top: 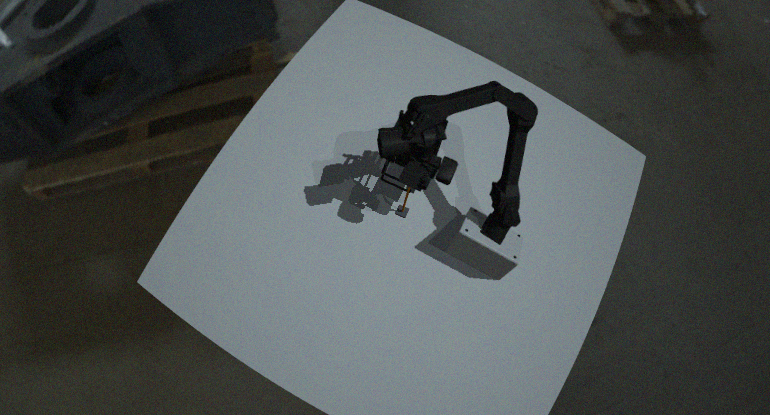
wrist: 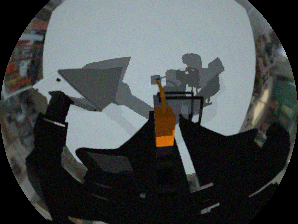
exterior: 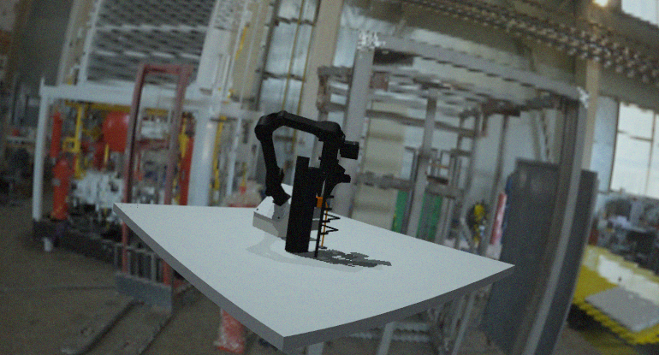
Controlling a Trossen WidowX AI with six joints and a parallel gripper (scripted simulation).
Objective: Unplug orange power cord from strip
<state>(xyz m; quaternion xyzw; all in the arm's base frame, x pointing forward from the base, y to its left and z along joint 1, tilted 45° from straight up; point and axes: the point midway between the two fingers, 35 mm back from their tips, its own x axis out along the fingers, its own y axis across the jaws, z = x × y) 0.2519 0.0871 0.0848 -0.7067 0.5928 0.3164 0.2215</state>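
Observation:
The orange plug [exterior: 318, 201] [wrist: 164, 133] sits high on the side of the tall black power strip [exterior: 299, 210], which stands upright on the white table [top: 269, 282] [exterior: 198, 241]. Its thin orange cord [top: 405, 196] [exterior: 323, 234] runs down to the table, beside black coils. My gripper [wrist: 165, 121] [exterior: 324, 191] points down at the plug with its fingers partly open, one on each side of the plug. I cannot see them pressing on it. In the overhead view my wrist hides most of the strip and the plug.
The arm's grey base block [top: 474, 250] [exterior: 267, 216] stands on the table just behind the strip. A wooden pallet with a dark machine [top: 134, 88] lies on the floor off the table's left edge.

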